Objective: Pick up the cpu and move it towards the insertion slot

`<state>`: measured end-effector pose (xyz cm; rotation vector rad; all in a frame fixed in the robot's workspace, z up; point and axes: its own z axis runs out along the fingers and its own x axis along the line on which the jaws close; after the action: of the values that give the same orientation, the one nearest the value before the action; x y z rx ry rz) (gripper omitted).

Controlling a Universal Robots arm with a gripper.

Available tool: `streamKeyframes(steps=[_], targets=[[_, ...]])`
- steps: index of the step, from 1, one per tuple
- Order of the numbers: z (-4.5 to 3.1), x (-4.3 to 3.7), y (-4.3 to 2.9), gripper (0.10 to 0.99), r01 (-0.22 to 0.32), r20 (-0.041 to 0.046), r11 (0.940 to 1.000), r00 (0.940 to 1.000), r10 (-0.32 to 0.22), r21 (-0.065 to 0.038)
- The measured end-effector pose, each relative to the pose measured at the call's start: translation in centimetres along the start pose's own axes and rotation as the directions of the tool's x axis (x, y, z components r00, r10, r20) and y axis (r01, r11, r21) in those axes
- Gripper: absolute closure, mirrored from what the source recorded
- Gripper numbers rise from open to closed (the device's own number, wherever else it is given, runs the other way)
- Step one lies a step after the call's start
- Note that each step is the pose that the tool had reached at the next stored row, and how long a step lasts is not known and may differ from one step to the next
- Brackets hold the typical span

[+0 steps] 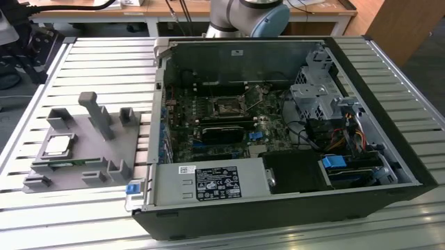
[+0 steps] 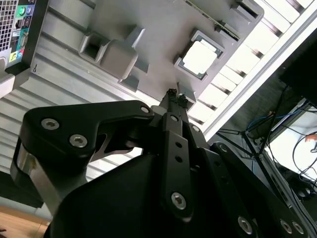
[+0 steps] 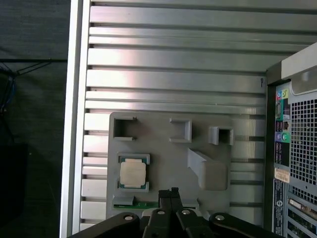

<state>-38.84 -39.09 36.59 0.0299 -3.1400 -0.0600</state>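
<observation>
Hovering above the holder (image 3: 163, 134) with gripper (image 3: 171, 192) pressed together, gripping nothing. Just off to the side away from the case (image 3: 297, 148), lower down: cpu (image 3: 132, 173), flat in its pocket, untouched. Well apart, inside the open case, to the exterior view's right of the holder: slot (image 1: 226, 108).

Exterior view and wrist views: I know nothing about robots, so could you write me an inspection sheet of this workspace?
Surface: slatted metal table.
Job's things: cpu lies in the grey fixture tray; insertion slot sits on the board inside the open computer case.
Clutter: green memory stick in the tray.
Grippers: gripper shut, empty, above the tray near the cpu.
Cables: wire bundle inside the case.
Surroundings: desks behind the table.
</observation>
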Motion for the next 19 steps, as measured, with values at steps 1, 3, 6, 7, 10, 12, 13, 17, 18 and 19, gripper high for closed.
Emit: streamKeyframes(steps=[1, 3, 6, 7, 10, 12, 13, 17, 18, 19], targets=[[0.0, 0.07, 0.0, 0.98, 0.0, -0.0001, 1.0, 1.0, 0.0, 0.0], [0.01, 0.2, 0.0, 0.98, 0.0, 0.0, 1.0, 1.0, 0.0, 0.0], [0.03, 0.36, 0.01, 0.98, 0.0, 0.0, 1.0, 1.0, 0.0, 0.0], [0.03, 0.43, 0.01, 0.98, 0.0, 0.0, 1.0, 1.0, 0.0, 0.0], [0.07, 0.68, 0.01, 0.98, 0.0, 0.0, 1.0, 1.0, 0.0, 0.0], [0.11, 0.81, 0.01, 0.98, 0.0, 0.0, 1.0, 1.0, 0.0, 0.0], [0.14, 0.88, 0.01, 0.98, 0.0, 0.0001, 1.0, 1.0, 0.0, 0.0], [0.24, 1.32, 0.02, 0.98, 0.0, 0.0, 1.0, 1.0, 0.0, 0.0], [0.28, 1.43, 0.02, 0.98, 0.0, 0.0, 1.0, 1.0, 0.0, 0.0], [0.32, 1.54, 0.02, 0.98, 0.0, 0.0, 1.0, 1.0, 0.0, 0.0]])
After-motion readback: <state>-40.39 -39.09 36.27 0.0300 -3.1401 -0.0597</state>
